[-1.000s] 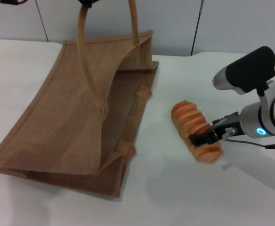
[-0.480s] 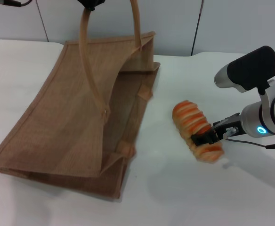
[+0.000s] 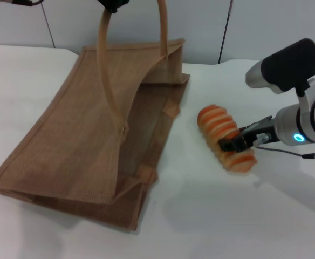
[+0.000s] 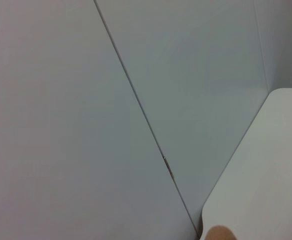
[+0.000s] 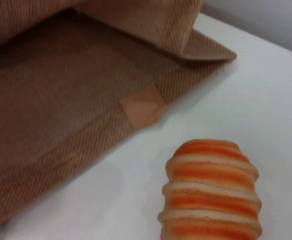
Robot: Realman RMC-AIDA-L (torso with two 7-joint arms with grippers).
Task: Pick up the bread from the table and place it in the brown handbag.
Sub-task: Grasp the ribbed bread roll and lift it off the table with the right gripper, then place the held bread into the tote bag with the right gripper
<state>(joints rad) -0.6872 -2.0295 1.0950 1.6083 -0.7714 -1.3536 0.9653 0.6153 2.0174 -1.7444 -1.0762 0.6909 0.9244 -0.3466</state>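
The brown handbag (image 3: 82,135) lies on its side on the table (image 3: 211,216), its mouth facing right. One arched handle (image 3: 110,75) rises to my left gripper (image 3: 112,4) at the top edge of the head view, which is shut on it and holds that side up. The bread (image 3: 217,123), orange and cream banded, lies on the table to the right of the bag's mouth. My right gripper (image 3: 232,145) is closing across its nearer half. The right wrist view shows the bread (image 5: 211,192) close to the bag's open mouth (image 5: 76,100).
A grey panelled wall (image 3: 200,27) stands behind the table. White tabletop (image 3: 227,226) stretches in front of and to the right of the bag. The left wrist view shows only the wall (image 4: 86,100), a table corner (image 4: 266,175) and a bit of the brown handle.
My right gripper has moved the bread slightly away from the front edge. The left gripper has shifted right with the handle, pulling the bag's upper side with it.
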